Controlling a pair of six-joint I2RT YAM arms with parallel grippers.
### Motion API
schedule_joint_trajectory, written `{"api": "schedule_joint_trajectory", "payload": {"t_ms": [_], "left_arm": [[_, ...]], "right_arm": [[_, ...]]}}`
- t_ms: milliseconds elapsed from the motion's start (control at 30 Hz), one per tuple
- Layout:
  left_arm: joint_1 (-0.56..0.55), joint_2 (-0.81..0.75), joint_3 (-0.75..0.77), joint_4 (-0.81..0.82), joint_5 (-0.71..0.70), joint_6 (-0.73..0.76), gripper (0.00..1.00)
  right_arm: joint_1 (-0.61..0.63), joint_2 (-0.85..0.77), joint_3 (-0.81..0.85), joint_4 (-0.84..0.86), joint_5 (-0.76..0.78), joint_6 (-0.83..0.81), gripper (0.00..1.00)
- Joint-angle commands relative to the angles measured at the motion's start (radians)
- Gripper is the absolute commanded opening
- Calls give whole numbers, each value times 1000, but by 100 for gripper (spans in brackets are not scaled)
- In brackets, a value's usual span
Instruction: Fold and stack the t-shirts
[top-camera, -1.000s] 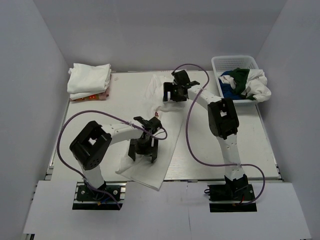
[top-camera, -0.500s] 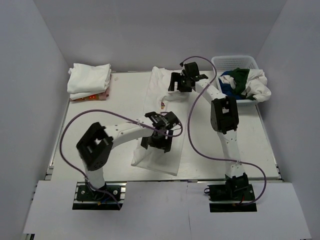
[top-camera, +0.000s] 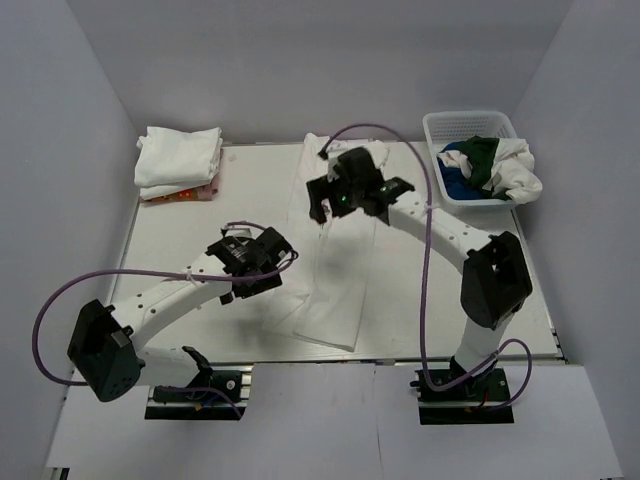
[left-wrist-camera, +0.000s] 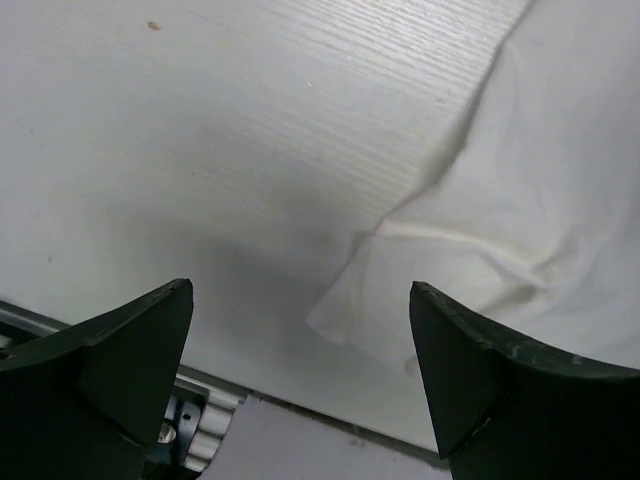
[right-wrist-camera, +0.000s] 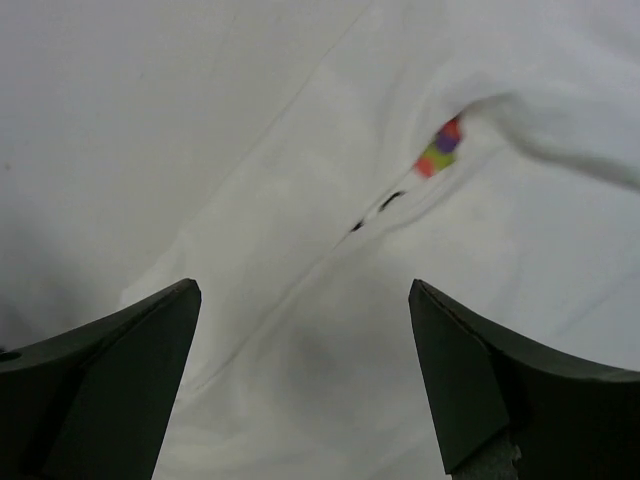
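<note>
A white t-shirt (top-camera: 335, 270) lies as a long narrow folded strip down the middle of the table. Its bottom corner shows in the left wrist view (left-wrist-camera: 520, 220), and a bit of colourful print shows at a fold in the right wrist view (right-wrist-camera: 438, 155). My left gripper (top-camera: 255, 272) (left-wrist-camera: 300, 380) is open and empty, low over bare table just left of the strip. My right gripper (top-camera: 335, 208) (right-wrist-camera: 300, 380) is open and empty, above the strip's upper half. A stack of folded white shirts (top-camera: 180, 158) sits at the back left.
A white lattice basket (top-camera: 437, 128) at the back right holds blue (top-camera: 457, 175), dark green (top-camera: 482, 160) and white (top-camera: 520, 170) shirts. The table's front edge (left-wrist-camera: 300, 415) lies close below my left gripper. Walls enclose the table on three sides.
Both grippers have let go of the shirt. The left arm swung left off the cloth, the right arm rose higher over it. The shirt lies about as wide as before.
</note>
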Motion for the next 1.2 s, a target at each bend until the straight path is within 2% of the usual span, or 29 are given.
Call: {"api": "schedule_joint_trajectory", "payload": {"t_ms": [0,67,133,200,267,433,600,800,867,933,967,1167], "left_arm": [[51,-61,-62,184,-12,25,99],[51,-94,-138,315,132,114,99],[51,-103,-202,446,243,186,97],[51,-103,-253,528,334,209,97],[51,-91,-280,555,356,220,97],[51,-69,-311,582,328,205,95],[51,-13,-325,624,328,205,86],[51,73,-302,572,293,191,86],[51,86,-302,572,293,191,81],[42,95,-270,572,293,191,72],[42,95,-256,538,293,191,64],[29,84,-224,471,263,182,49]], "right_arm": [[89,-18,-159,-2,127,60,90],[86,-50,-228,3,173,140,90],[81,-76,-342,96,188,213,90],[86,-85,-398,144,176,242,90],[88,-78,-422,176,146,271,90],[83,-32,-489,225,96,314,90],[80,-3,-497,219,95,317,90],[80,-7,-511,220,96,320,90],[80,-7,-514,220,96,317,90],[78,-7,-514,219,99,320,90],[80,-6,-515,216,106,320,90],[78,4,-505,204,119,311,90]]}}
